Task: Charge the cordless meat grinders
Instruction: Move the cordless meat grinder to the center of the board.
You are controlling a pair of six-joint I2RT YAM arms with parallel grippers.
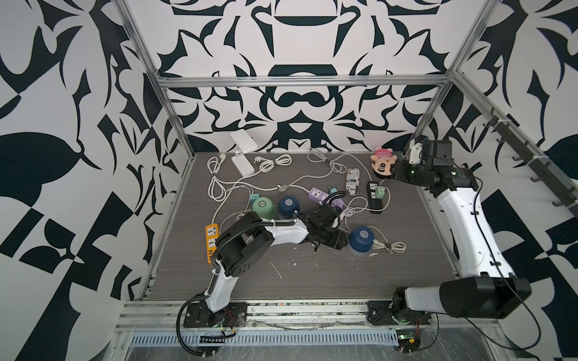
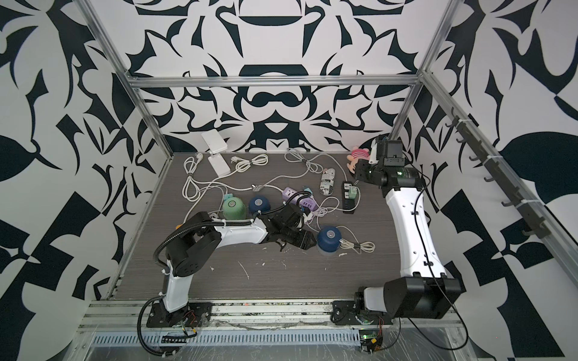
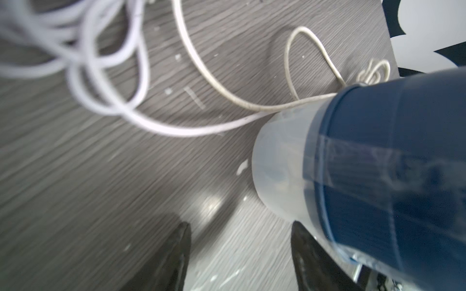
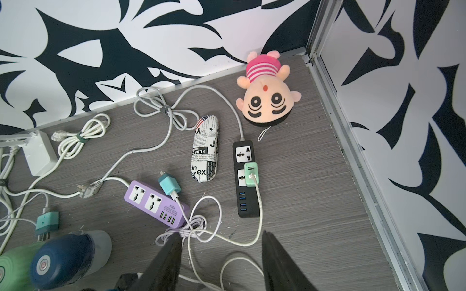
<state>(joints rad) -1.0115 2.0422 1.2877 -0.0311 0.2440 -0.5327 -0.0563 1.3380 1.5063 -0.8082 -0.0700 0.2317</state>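
Note:
Three cordless meat grinders stand on the table in both top views: a mint green one (image 1: 263, 208), a navy one (image 1: 288, 206) beside it, and a second navy one (image 1: 361, 239) further forward with a clear bowl base (image 3: 280, 171). My left gripper (image 1: 342, 243) is low at that forward grinder's left side. In the left wrist view it (image 3: 240, 225) is open with only bare table between the fingers, and the grinder's side lies along one finger. My right gripper (image 4: 222, 234) hangs open and empty, high over the back right by the plush toy.
White cables lie tangled across the table, with a tied bundle (image 1: 391, 247) right of the forward grinder. Purple (image 1: 325, 198), black (image 1: 375, 195) and orange (image 1: 211, 242) power strips lie about. A plush toy (image 1: 382, 162), a newsprint case (image 1: 353, 181) and a white box (image 1: 242, 164) sit at the back.

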